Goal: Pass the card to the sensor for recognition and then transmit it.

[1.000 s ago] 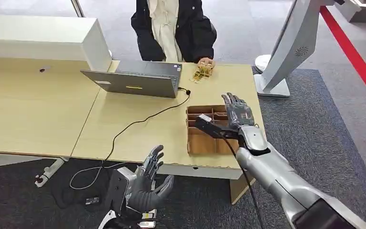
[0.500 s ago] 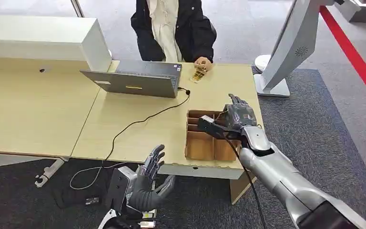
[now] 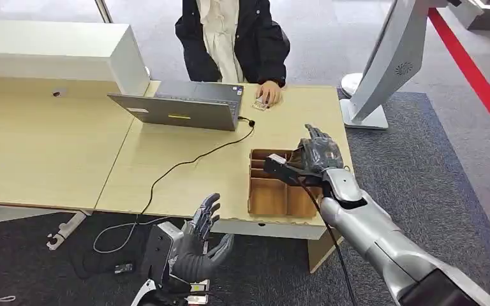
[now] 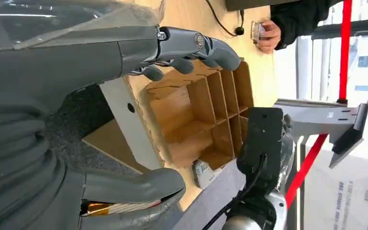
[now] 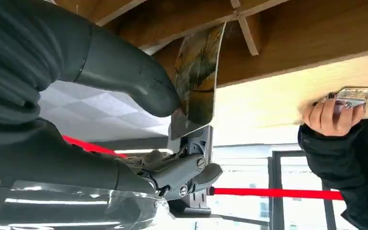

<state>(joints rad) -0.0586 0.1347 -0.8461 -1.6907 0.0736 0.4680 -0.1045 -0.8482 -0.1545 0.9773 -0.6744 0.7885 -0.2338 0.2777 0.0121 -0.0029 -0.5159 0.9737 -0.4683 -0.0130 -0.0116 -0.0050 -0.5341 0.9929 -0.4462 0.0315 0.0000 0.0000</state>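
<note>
My right hand hovers over the far end of a wooden divided box near the table's front right corner. In the right wrist view its thumb and fingers pinch a picture card that stands on edge at a box compartment. My left hand hovers in front of the table's front edge, fingers spread, holding nothing; the left wrist view looks past it at the box. A person's hand rests on a small stack of cards at the far edge.
An open grey laptop sits at the back centre, its black cable trailing across the table and off the front edge. A person sits behind the table. A white kiosk stand rises right of the table. A white cabinet stands at the far left.
My right hand has barely moved over the box, which has slid slightly toward the front edge. The person's hand has laid its cards flat on the table. My left hand is unchanged.
</note>
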